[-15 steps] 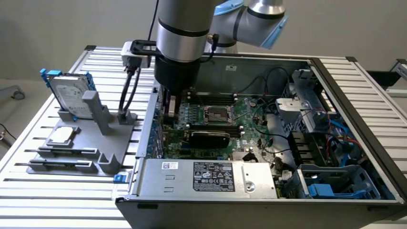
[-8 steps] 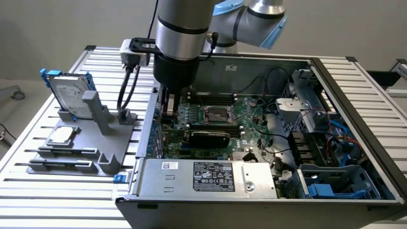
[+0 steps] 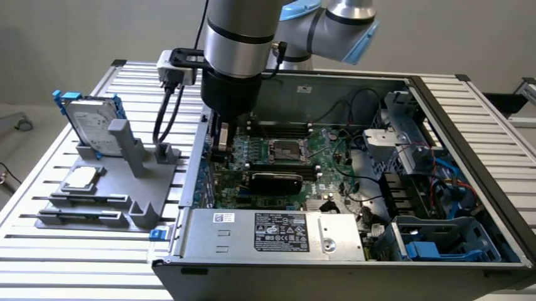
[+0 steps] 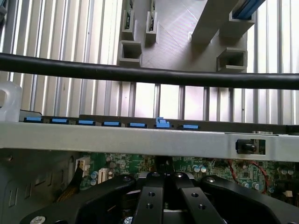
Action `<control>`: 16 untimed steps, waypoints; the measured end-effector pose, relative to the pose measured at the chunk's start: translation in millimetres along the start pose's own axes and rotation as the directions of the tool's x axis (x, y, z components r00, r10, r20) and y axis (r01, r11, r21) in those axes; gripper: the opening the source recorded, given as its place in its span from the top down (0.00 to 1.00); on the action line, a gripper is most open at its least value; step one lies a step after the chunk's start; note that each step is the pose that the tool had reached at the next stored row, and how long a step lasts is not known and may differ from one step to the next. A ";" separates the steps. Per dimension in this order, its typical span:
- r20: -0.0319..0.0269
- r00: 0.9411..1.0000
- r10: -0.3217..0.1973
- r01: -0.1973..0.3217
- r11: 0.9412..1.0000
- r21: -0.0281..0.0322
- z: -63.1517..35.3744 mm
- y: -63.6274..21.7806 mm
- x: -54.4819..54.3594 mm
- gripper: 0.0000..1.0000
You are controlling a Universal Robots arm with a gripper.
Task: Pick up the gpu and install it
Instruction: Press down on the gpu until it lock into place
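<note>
The gpu [image 3: 277,182] sits down on the motherboard [image 3: 289,150] inside the open computer case [image 3: 418,88], with its black rounded shroud facing the exterior camera. It is near the pincer [image 3: 221,147], apart from it and toward the exterior view's right. The pincer is pressed together low against the case's side wall. Whether anything is caught between its fingers [image 4: 150,196] cannot be told. In the wrist view a row of blue clips [image 4: 112,123] runs along the case edge just beyond the pincer.

A labelled silver power supply [image 3: 277,232] lies further from the pincer than the gpu. On the other side of the case wall from the pincer a grey holder [image 3: 100,188] rests on the slatted metal table [image 3: 75,257]. It carries a hard drive [image 3: 88,125] standing upright and a small square chip [image 3: 81,179] lying flat. A pale wall [image 3: 84,31] stands behind the table.
</note>
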State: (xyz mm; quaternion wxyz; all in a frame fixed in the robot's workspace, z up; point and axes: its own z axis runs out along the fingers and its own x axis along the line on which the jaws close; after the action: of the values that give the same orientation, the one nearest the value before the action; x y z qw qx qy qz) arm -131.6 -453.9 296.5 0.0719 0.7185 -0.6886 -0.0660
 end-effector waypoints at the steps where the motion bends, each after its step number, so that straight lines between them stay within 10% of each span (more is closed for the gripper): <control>1: 0.000 1.000 0.000 0.000 1.000 -0.001 -0.1 0.1 0.0 0.89; 16: 0.000 1.000 0.006 -0.006 1.000 -0.015 -0.6 1.7 -0.1 0.89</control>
State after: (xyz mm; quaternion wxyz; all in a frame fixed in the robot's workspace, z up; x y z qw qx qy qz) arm -133.1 -453.9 297.4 0.0774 0.7157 -0.6904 -0.0709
